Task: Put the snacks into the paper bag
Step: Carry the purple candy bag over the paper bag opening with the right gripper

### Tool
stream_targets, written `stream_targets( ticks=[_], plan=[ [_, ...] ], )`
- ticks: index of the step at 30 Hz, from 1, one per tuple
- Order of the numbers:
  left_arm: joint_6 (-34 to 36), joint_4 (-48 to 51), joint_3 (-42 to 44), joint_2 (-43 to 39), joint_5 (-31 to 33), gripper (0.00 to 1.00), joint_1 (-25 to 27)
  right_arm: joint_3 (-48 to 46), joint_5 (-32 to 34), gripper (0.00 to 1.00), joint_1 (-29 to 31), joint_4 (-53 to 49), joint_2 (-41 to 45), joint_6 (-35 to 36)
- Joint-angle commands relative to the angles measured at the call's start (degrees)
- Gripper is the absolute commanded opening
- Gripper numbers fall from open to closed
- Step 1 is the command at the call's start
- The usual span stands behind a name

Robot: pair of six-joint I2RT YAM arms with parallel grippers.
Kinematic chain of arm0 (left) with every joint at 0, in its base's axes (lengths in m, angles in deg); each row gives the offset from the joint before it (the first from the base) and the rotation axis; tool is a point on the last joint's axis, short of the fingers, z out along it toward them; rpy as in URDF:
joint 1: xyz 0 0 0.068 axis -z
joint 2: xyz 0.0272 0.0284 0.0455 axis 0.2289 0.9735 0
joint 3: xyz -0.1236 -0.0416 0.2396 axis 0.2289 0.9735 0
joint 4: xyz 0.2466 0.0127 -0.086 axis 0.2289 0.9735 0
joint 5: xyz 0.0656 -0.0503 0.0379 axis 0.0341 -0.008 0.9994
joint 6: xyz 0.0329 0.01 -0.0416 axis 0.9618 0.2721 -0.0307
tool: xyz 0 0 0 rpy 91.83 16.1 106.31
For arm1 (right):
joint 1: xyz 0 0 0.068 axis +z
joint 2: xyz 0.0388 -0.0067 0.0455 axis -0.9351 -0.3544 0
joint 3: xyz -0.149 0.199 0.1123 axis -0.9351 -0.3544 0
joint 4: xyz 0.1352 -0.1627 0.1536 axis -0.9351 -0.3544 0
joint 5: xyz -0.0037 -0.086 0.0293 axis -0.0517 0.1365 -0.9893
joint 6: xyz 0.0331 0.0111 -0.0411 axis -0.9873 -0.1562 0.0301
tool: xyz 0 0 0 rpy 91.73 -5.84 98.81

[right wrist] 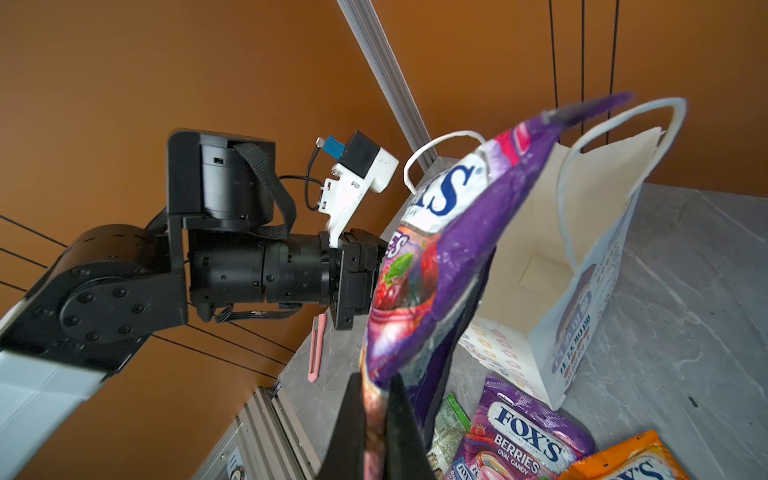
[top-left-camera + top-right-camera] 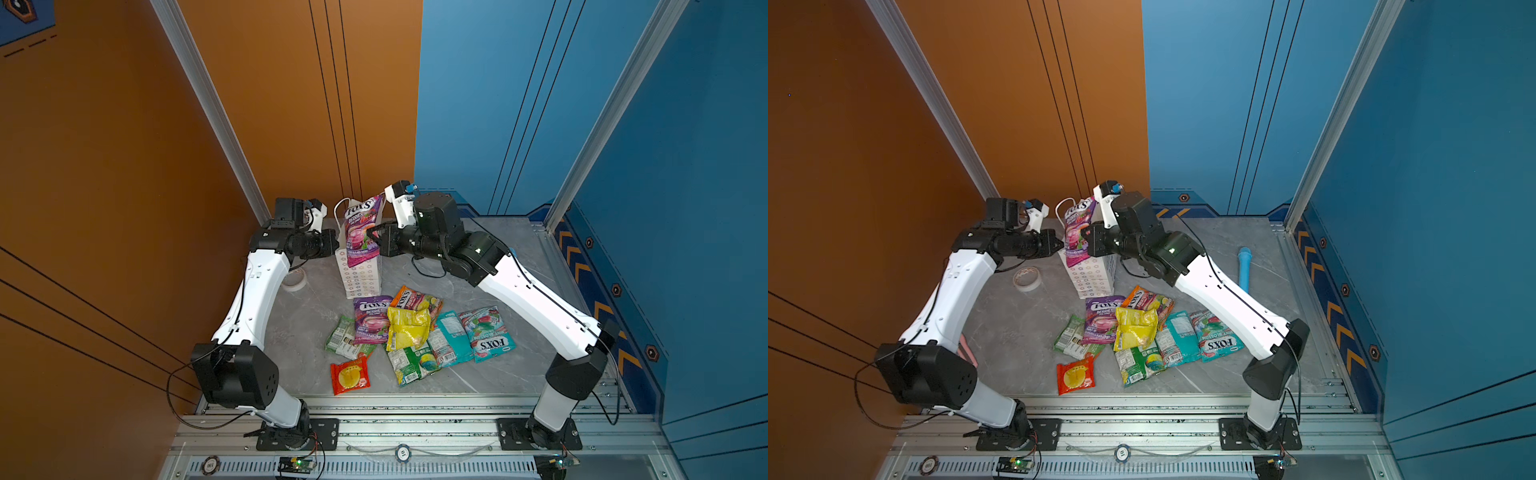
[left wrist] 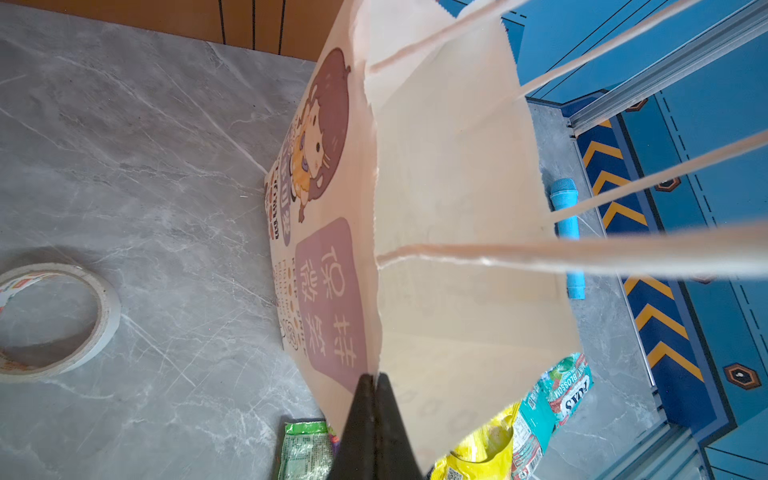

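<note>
**Task item.** A purple FOX'S packet (image 2: 362, 232) is held up at the mouth of the bag (image 2: 360, 279), not yet inside. In both top views its lower end overlaps the bag's near wall. The right wrist view shows it hanging beside the opening rather than over it. No packet shows in the part of the bag's interior that is visible. The bag stands upright on the tabletop (image 2: 307, 328), mouth open. The other snacks (image 2: 409, 328) lie in a loose pile just in front of it.

**Risks, as judged.**
- The packet is broad against the mouth. If lowered off-line it could catch the rim or a cord handle (image 1: 440, 139) and fold over.
- If released where it hangs now, it would likely drop outside onto the pile.
- The bag looks light and nearly empty, so a push from the packet could tilt it, drag it or crumple the wall.
- The hold on the rim is a thin pinch of paper and could slip or tear under a side load.
- The two wrists work close together at the mouth, so contact between them is possible.

**Fingers.**
- The right fingers (image 2: 374, 235) are closed tight on one end of the purple packet, with the film pinched between them.
- The left fingers (image 3: 375, 388) are fully closed on the bag's upper edge, holding the mouth open.

**Surroundings.** A tape roll (image 3: 54, 316) and a blue stick (image 2: 1244, 270) lie on either side of the bag, clear of the work.
</note>
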Motion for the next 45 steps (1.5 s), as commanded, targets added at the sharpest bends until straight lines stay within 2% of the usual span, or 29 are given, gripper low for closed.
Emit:
stream_targets(
  ticks=[1, 16, 28, 36, 45],
  plan=[
    [-0.4, -0.1, 1.0, -0.8, -1.4, 0.02, -0.4, 5.8, 0.1, 0.0, -0.4, 1.2, -2.2, 0.9],
    [-1.0, -0.8, 1.7, -0.8, -2.1, 0.02, -0.4, 17.4, 2.6, 0.0, -5.5, 1.0, -12.2, -0.3],
    [-1.2, -1.1, 1.9, -0.6, -2.5, 0.02, -0.4, 18.5, 6.2, 0.0, -7.1, 0.3, -15.1, 0.5],
    [-1.3, -1.2, 2.0, -0.6, -3.0, 0.02, -0.4, 25.8, 4.7, 0.0, -7.2, -2.1, -23.0, -0.3],
    [-1.7, -1.4, 2.2, -0.3, -3.6, 0.02, -0.4, 26.6, 2.8, 0.0, -7.4, -1.3, -25.8, -2.4]
  ],
)
